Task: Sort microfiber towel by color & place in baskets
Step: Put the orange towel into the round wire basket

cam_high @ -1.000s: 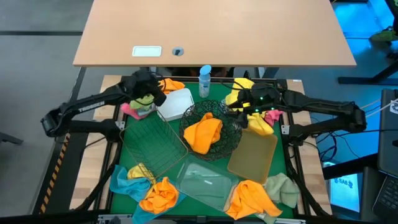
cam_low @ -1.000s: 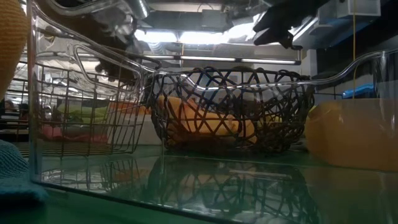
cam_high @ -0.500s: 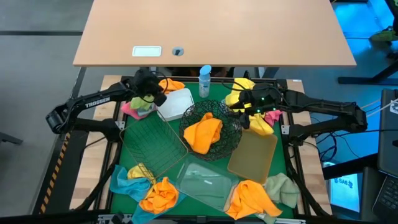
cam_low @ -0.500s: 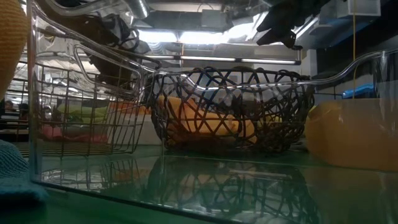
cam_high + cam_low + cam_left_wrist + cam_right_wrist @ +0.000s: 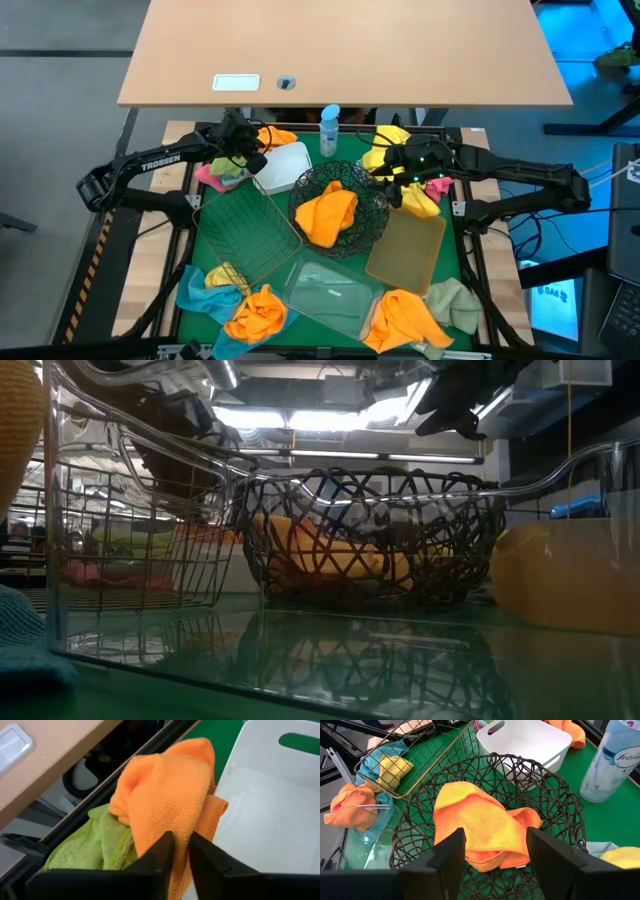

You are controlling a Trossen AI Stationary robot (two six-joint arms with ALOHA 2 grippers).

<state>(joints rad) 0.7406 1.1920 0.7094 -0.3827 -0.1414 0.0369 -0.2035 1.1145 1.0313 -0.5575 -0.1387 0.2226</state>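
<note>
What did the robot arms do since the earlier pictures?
The left gripper came down a little over the orange towel beside the white tub, and its jaws have narrowed onto that towel. The right gripper stayed put, jaws open, over the black wire bowl. No towel changed place.
</note>
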